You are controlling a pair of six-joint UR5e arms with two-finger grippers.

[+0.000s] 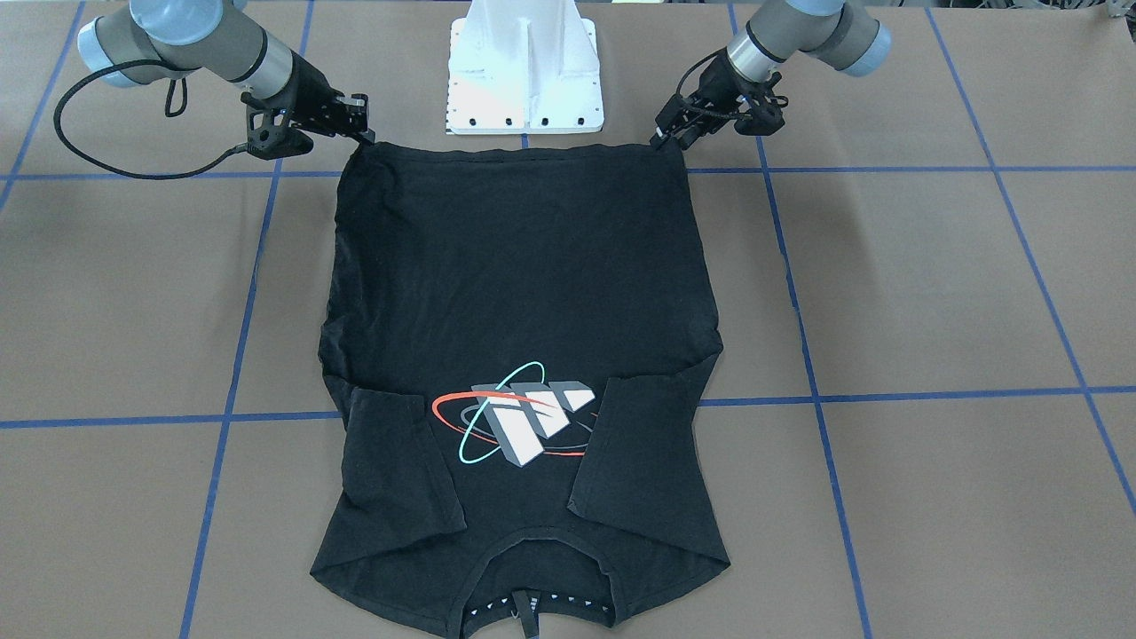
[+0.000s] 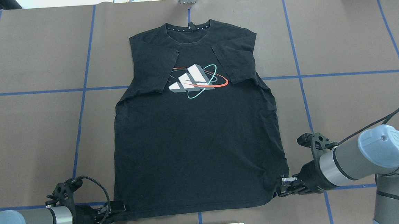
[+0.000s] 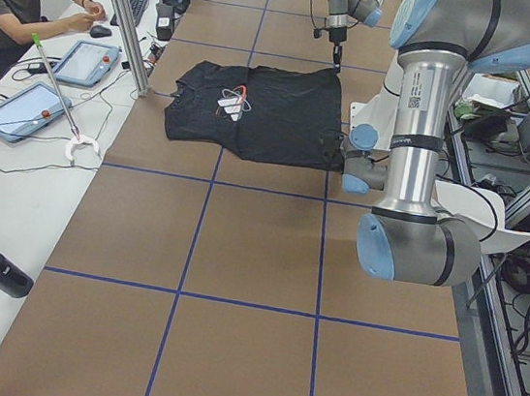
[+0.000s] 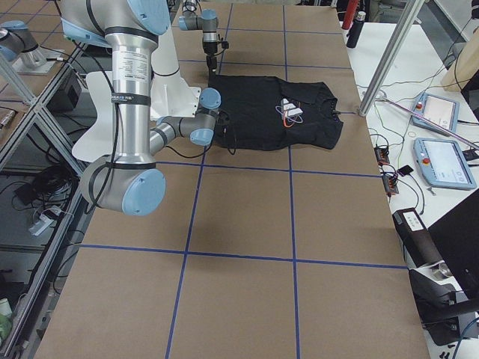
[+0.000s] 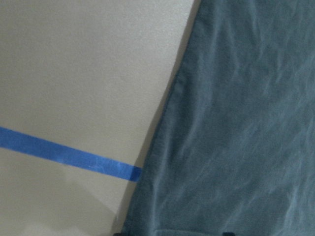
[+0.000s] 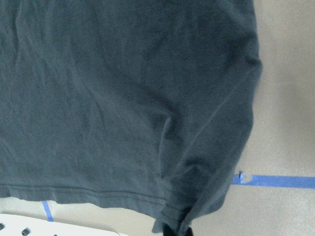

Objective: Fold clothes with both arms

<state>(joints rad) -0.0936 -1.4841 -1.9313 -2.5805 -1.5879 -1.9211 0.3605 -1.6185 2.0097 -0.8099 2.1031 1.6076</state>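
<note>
T-shirt [image 2: 194, 143] sleeves already folded inward; body fold outstanding. Right gripper [image 2: 284, 186] pinches the hem corner at its tips; left gripper [image 2: 120, 209] is open at the opposite corner.

The T-shirt [image 2: 194, 143] was matt black knit cloth, softly creased, with a smooth printed graphic [image 2: 192, 79]. The table covering [image 2: 31, 136] looked like matt brown paper, marked with smooth blue tape [image 5: 64, 153]. The left arm [image 2: 36, 222] and right arm [image 2: 348, 163] showed satin grey metal with smooth light-blue plastic caps.
</note>
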